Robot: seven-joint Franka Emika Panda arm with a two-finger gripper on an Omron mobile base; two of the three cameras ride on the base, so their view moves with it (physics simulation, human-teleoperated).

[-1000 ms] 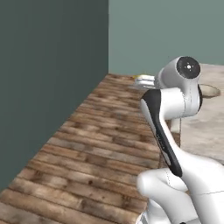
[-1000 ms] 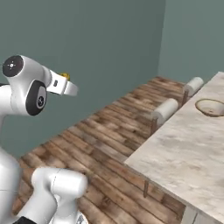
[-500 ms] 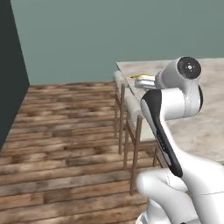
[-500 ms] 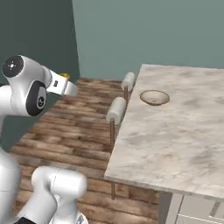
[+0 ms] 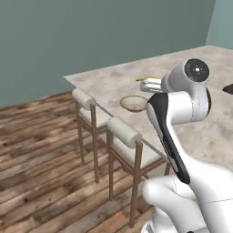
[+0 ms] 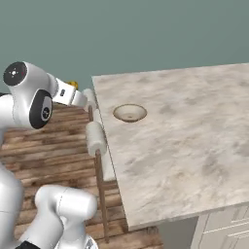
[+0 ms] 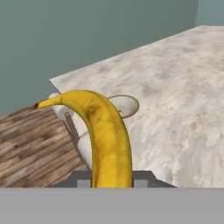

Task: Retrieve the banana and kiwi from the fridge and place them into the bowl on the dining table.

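You get even, soft rendered light with faint shadows and no glare. Every view looks slightly soft and low in detail, with no edge distortion.

No readable text or labels.

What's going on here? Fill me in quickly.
The white robot arm is carrying the banana, its gripper shut on it, and has pulled up beside the dining table. The bowl sits near the table's edge by two wooden chairs and looks empty. The banana is not yet over the bowl, so the drop-off is not yet done.
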